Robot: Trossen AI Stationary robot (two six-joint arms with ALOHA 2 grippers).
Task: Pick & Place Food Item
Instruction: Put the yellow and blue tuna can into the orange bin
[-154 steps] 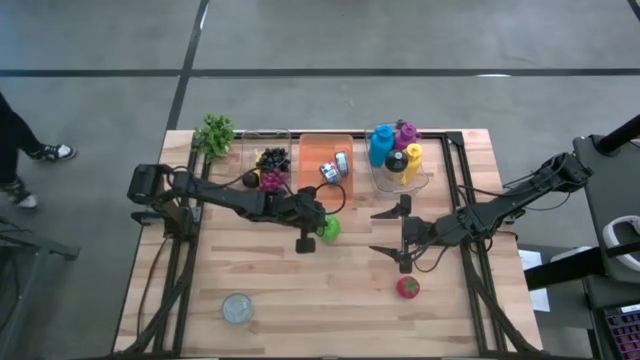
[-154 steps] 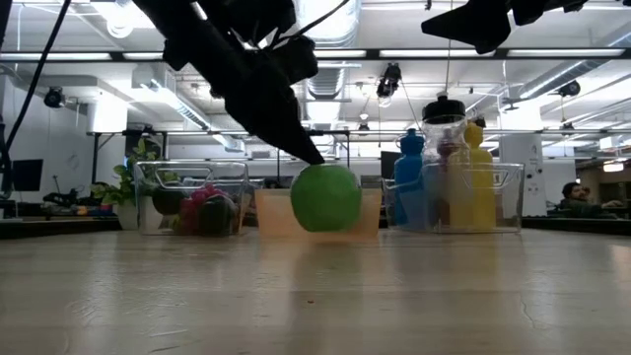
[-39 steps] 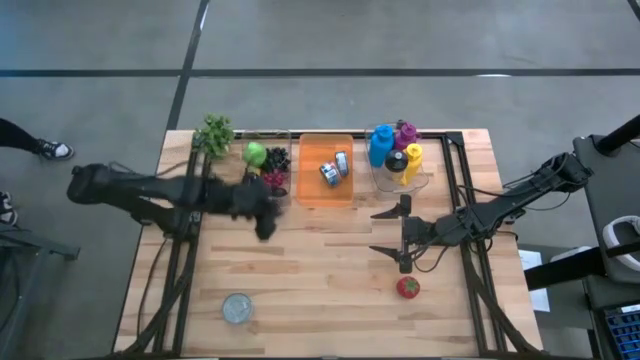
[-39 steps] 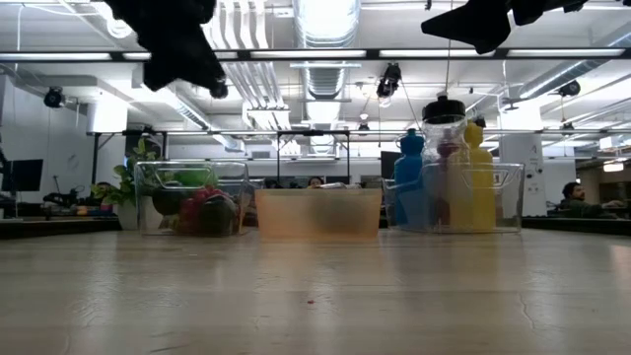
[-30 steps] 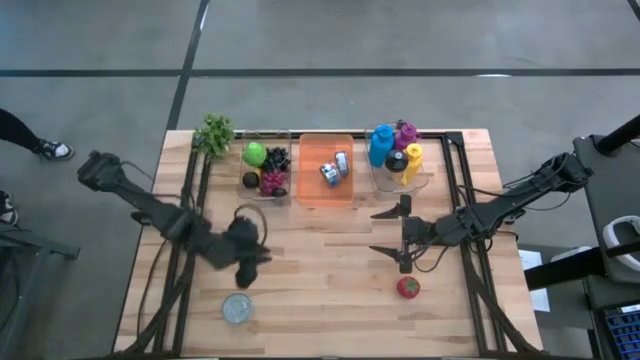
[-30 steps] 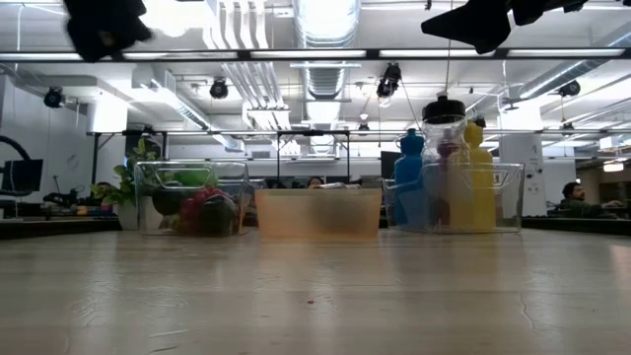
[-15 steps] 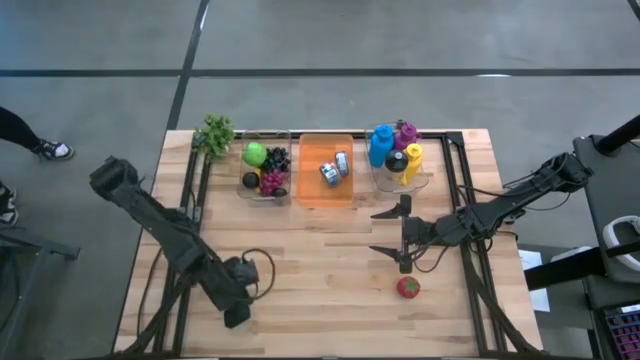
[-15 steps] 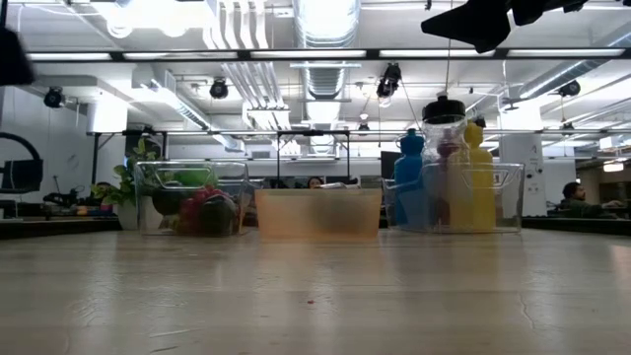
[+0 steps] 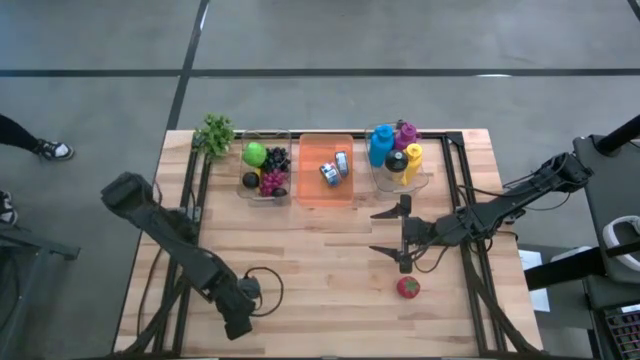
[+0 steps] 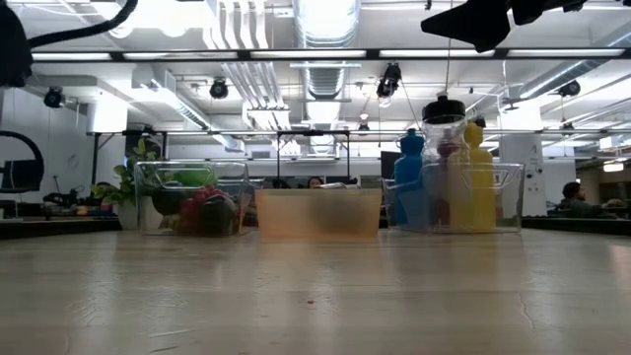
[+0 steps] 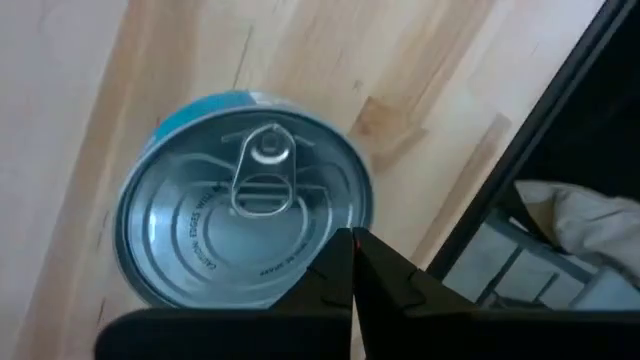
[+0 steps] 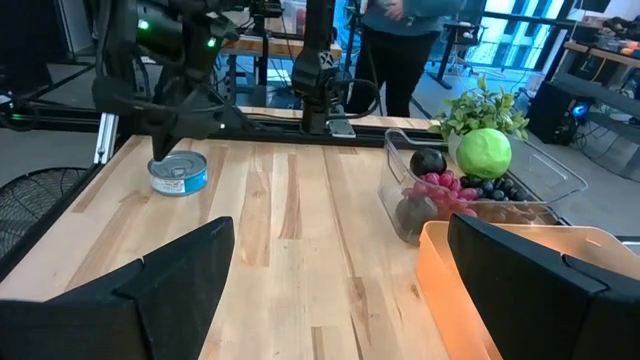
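A round tin can (image 11: 245,240) with a pull tab and a blue wall stands on the wood near the table's near left corner, also seen as the can (image 12: 178,172). My left gripper (image 11: 352,250) points steeply down over the can's top, fingers shut; in the high view the left gripper (image 9: 238,322) hides the can. A red strawberry (image 9: 407,288) lies at the near right. My right gripper (image 9: 400,240) hovers open, just beyond the strawberry. A green apple (image 9: 255,153) lies in the clear bin at the back. My left gripper has its shut fingertips (image 11: 340,268) over the can's rim (image 11: 352,215), coming from above and pointing down. Whether they touch the lid I cannot tell. The can stands upright on the table.
Along the far edge stand a plant (image 9: 214,132), a clear fruit bin (image 9: 247,167), an orange bin (image 9: 312,185) and a clear bin of bottles (image 9: 375,180). Black frame rails (image 9: 190,230) run along both sides. A person (image 12: 400,40) stands beyond the table.
My left gripper has swung from the table's middle toward the near edge and come down, tipping from nearly level to steeply downward. It now covers the can in the high view. The can has not moved.
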